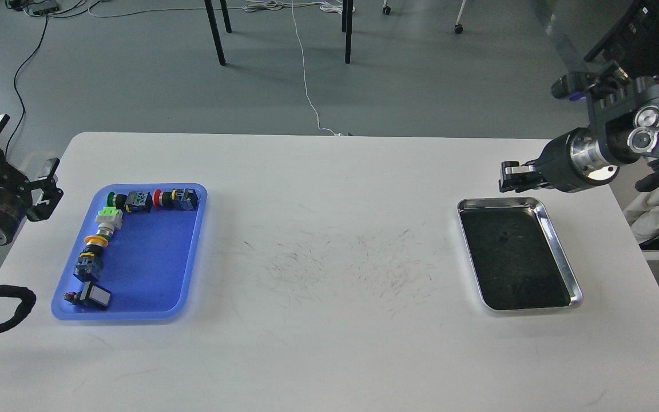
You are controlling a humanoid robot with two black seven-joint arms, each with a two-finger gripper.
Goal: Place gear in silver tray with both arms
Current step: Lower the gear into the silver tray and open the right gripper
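While the silver tray point(562, 252) lies on the right part of the white table point(329, 343), its long side running away from the camera and slightly slanted, its dark bottom holds nothing that can be made out beyond a faint speck. Just beyond its far rim hangs the right tool point(508, 177), reaching in from the right at the end of a black arm with a shiny metal wrist ring; it points left, is seen nearly end-on, and I cannot tell whether its fingers are spread or closed. It appears to carry nothing.

Well apart, on the left part of the table, sits a blue tray point(158, 286). Along its far edge and down its left side stands an L-shaped row of small switches point(135, 201), push buttons with green, red, yellow and white caps on dark bodies; the nearest one, with a white square face point(96, 296), lies in the near left corner.

Left of the blue tray, off the table's edge, the left tool point(6, 151) stands with its fingers spread wide and empty, one tip high near the upper left, the other low beside the table edge. A black cable loop point(6, 312) hangs below it.

Between the trays the table shows many fine dark scratch marks point(341, 263). Behind the table, grey floor carries chair legs and a white cord point(305, 74).
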